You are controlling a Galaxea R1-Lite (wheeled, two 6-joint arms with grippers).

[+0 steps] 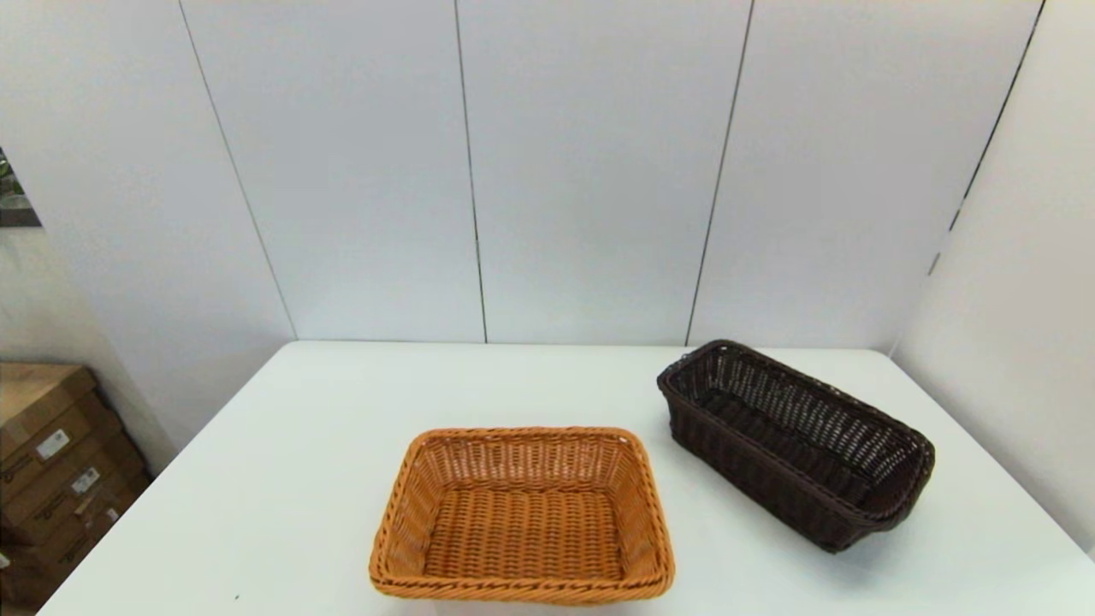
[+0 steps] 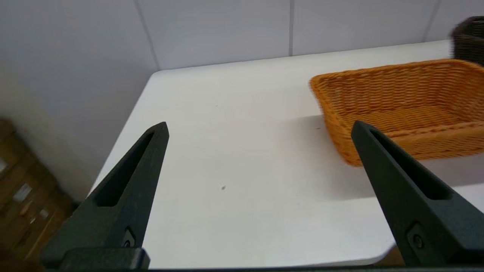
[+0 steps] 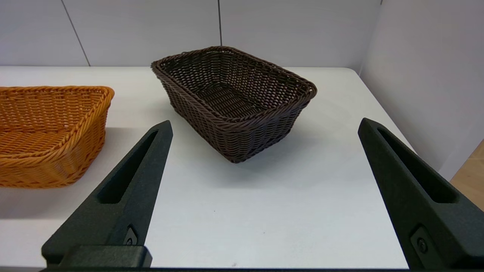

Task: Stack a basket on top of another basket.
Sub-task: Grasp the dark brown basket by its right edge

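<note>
The dark brown wicker basket (image 1: pixel 796 441) sits empty on the white desk (image 1: pixel 282 479) toward its right rear, angled, apart from the orange wicker basket (image 1: pixel 522 513) near the front centre; nothing lies between them. In the left wrist view only a dark corner of the brown basket shows at the edge. Neither arm appears in the head view. The left gripper (image 2: pixel 259 130) hangs released over the desk's left front, near the orange basket; the right gripper (image 3: pixel 264 126) is spread wide, facing the dark basket. Cardboard boxes (image 1: pixel 51 462) stand left of the desk.

Head looks down; wrists share orange basket (image 2: pixel 397 109).
</note>
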